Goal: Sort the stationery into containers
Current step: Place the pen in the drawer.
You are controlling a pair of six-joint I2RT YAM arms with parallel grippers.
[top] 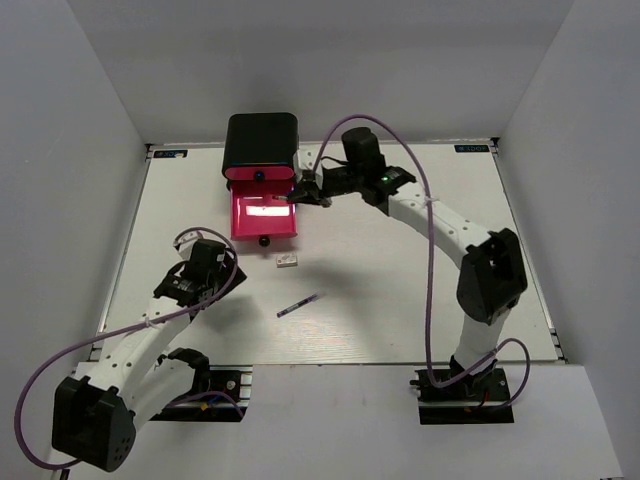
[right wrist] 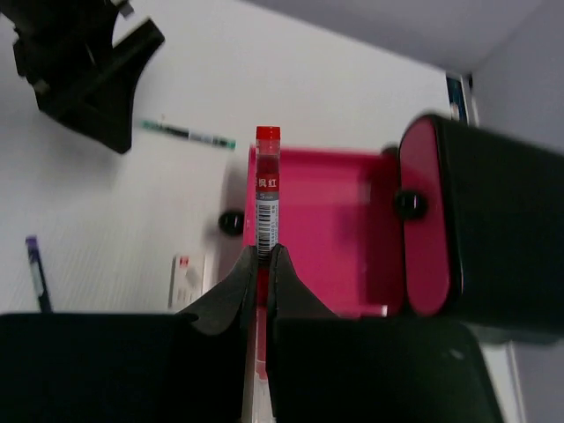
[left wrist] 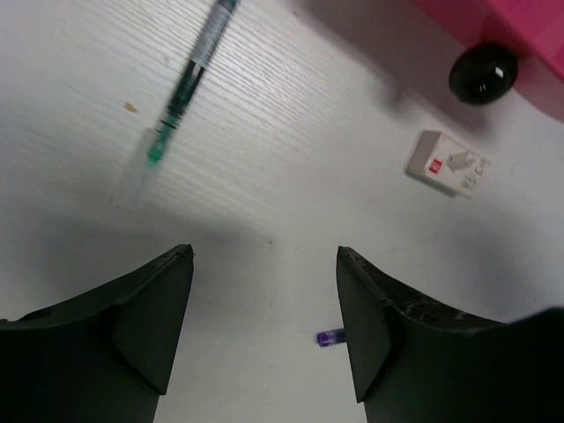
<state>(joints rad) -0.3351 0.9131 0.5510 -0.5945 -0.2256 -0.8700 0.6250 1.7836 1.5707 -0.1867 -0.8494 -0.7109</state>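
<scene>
My right gripper (right wrist: 267, 256) is shut on a red pen (right wrist: 267, 189), which sticks out over the near edge of the pulled-out pink drawer (right wrist: 344, 238). In the top view this gripper (top: 303, 196) hovers at the right rim of that drawer (top: 265, 228). The black box (top: 260, 142) stands behind it. My left gripper (left wrist: 264, 256) hangs open above the bare table, nothing between its fingers. Ahead of it lie a green-and-clear pen (left wrist: 181, 88) and a small white eraser (left wrist: 448, 164). A purple pen tip (left wrist: 329, 337) peeks out by its right finger.
A closed pink drawer front with a black knob (right wrist: 407, 204) sits in the box above the open one. The open drawer's knob (left wrist: 482, 73) faces the table's middle. The purple-ended pen (top: 298, 304) and eraser (top: 287, 261) lie in front of the drawer.
</scene>
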